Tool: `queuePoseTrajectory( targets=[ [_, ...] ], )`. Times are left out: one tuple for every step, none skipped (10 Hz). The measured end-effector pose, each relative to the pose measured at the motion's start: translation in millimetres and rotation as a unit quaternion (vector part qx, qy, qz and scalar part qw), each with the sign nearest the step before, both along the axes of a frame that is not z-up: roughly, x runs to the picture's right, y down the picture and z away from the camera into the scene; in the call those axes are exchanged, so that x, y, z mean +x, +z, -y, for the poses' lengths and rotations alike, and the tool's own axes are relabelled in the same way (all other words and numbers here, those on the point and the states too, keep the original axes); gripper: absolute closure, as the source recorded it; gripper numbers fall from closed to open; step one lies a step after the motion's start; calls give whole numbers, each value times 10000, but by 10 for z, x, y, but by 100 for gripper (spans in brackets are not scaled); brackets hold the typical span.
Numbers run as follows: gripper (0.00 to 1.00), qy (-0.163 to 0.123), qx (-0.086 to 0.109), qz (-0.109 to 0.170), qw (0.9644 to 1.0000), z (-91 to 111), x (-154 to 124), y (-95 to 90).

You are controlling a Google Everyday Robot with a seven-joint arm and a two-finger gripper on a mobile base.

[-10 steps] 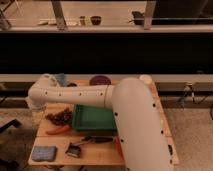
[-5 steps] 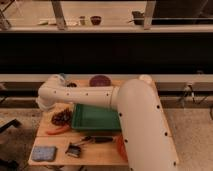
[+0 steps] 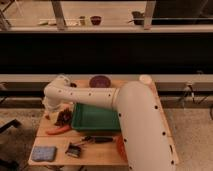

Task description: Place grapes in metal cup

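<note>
The white arm (image 3: 100,97) sweeps from the near right across the counter (image 3: 100,155) to its left side, bends sharply there and drops toward the near-left. This puts the gripper (image 3: 61,114) low over the grapes (image 3: 65,120), a dark reddish clump lying on the counter just left of the green tray (image 3: 95,119). The steep downward approach looks chosen for a grasp from above. That suits a lumpy bunch lying flat with the tray wall close on one side and the carrot (image 3: 57,130) just on its near side. The white gripper stands out against the dark bunch, but it cannot be told whether the gripper is open around the bunch, closed on it, or short of it. The metal cup cannot be made out. The bend of the arm covers the far-left corner of the counter, and the cup may stand behind it, so the arm itself is the main thing in the way of seeing the target. A dark purple bowl (image 3: 100,81) sits at the far edge near the middle, and a white mug (image 3: 146,79) at the far right. Along the near edge lie a blue sponge (image 3: 44,153), a small brush (image 3: 75,149) and a black-handled tool (image 3: 97,140). A sliver of an orange bowl (image 3: 120,147) shows beside the arm. Lifting the bunch will probably call for care near the tray rim and the carrot, which sit closest to it.
</note>
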State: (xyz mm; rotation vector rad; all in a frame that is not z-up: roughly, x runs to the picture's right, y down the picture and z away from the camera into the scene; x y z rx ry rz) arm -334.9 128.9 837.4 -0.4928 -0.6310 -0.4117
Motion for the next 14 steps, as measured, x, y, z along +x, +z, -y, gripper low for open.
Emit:
queuePoseTrajectory(
  targets=[
    [20, -40, -39, -46, 10000, -8, 5, 31],
    [20, -72, -94, -97, 9999, -26, 29, 57],
    [20, -88, -161, -169, 9997, -32, 87, 89],
    [20, -84, -212, -202, 9995, -36, 122, 107],
    [20, -71, -321, -237, 9992, -52, 159, 127],
    [20, -78, -399, -250, 9989, -57, 177, 132],
    [20, -99, -472, -245, 9985, -68, 193, 140],
    [20, -151, -552, -242, 9981, -70, 220, 155],
    [20, -275, -636, -256, 9973, -90, 231, 169],
    [20, -406, -705, -296, 9962, -102, 240, 173],
    [20, -513, -773, -339, 9951, -109, 253, 177],
    [20, -558, -831, -377, 9943, -110, 286, 171],
    [20, -540, -912, -405, 9935, -99, 352, 167],
    [20, -490, -972, -411, 9932, -87, 407, 163]
  ],
)
